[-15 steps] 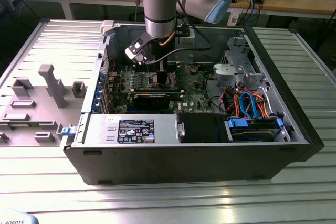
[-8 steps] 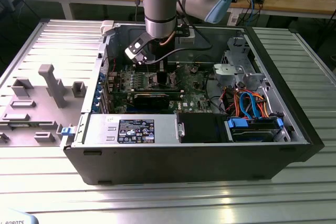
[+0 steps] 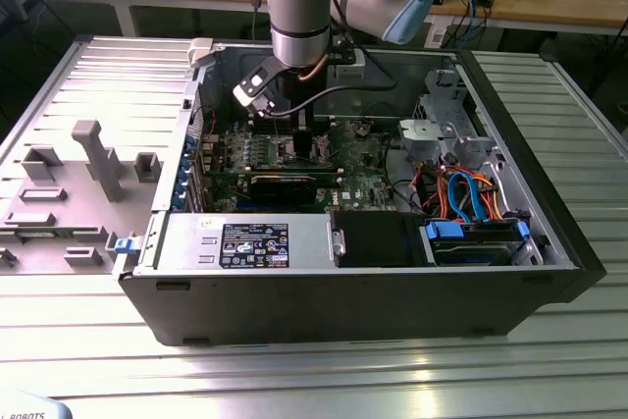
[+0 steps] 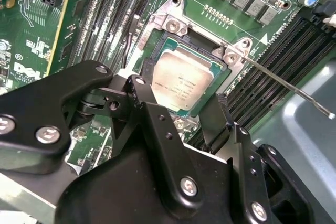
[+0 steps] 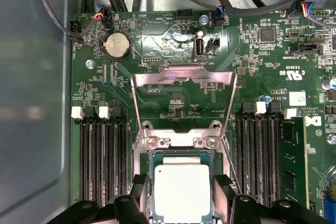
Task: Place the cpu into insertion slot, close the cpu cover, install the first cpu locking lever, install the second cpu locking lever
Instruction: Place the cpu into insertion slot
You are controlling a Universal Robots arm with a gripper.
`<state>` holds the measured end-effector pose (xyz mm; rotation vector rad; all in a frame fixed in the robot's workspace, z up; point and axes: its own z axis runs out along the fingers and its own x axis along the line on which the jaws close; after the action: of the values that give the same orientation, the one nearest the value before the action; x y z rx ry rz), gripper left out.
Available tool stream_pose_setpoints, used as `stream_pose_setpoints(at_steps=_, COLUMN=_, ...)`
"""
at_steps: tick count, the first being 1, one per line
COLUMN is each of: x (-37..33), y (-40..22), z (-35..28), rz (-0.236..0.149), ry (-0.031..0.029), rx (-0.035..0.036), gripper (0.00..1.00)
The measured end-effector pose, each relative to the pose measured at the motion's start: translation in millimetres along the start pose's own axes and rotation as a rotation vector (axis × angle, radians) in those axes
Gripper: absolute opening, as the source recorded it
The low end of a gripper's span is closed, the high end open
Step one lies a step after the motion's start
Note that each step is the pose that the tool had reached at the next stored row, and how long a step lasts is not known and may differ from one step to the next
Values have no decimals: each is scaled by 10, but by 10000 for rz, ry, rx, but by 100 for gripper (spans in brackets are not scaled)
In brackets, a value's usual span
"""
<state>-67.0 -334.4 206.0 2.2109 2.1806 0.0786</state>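
The cpu (image 5: 182,195) lies flat and square inside the slot (image 5: 177,139), its silvery top facing up. It looks level with the silver rim, so it appears to be seated, not hanging above.

It is probably a light, stiff, thin plate, and its smooth metal top gives little grip. The underside and the contacts in the slot are likely delicate, so tilting or sliding it there could do damage. The safe hold is on two opposite side edges, kept level and moved straight up or down, never pressed from the top.

The gripper (image 4: 176,94) straddles the cpu on two opposite sides, close against its edges in both wrist views. I cannot tell whether it clamps the cpu or has let go.

Just beyond the slot the cover (image 5: 184,76) stands swung up on its hinge, with green board showing through its window, so it is not yet closed. A thin wire lever (image 4: 286,86) sticks out free from one corner of the slot, not latched.

Black memory slots (image 5: 102,161) run along both sides on the motherboard (image 5: 173,40). In the exterior view the arm reaches down into the open computer case (image 3: 343,311).
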Motion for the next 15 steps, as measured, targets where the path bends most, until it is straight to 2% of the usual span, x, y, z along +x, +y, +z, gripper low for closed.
stream_pose_setpoints(at_steps=5, x=2, y=8, z=-126, rz=0, ry=-1, rx=109, gripper=60)
stream_pose_setpoints(at_steps=6, x=3, y=11, z=-156, rz=3, ry=8, rx=182, gripper=47)
stream_pose_setpoints(at_steps=7, x=3, y=13, z=-163, rz=4, ry=10, rx=214, gripper=41)
stream_pose_setpoints(at_steps=10, x=3, y=14, z=-164, rz=3, ry=8, rx=217, gripper=23)
stream_pose_setpoints(at_steps=11, x=3, y=13, z=-164, rz=4, ry=8, rx=217, gripper=23)
stream_pose_setpoints(at_steps=12, x=3, y=13, z=-164, rz=4, ry=8, rx=217, gripper=17)
stream_pose_setpoints(at_steps=13, x=3, y=14, z=-164, rz=3, ry=8, rx=217, gripper=17)
stream_pose_setpoints(at_steps=14, x=3, y=14, z=-164, rz=3, ry=8, rx=217, gripper=11)
stream_pose_setpoints(at_steps=15, x=3, y=14, z=-164, rz=3, ry=8, rx=217, gripper=11)
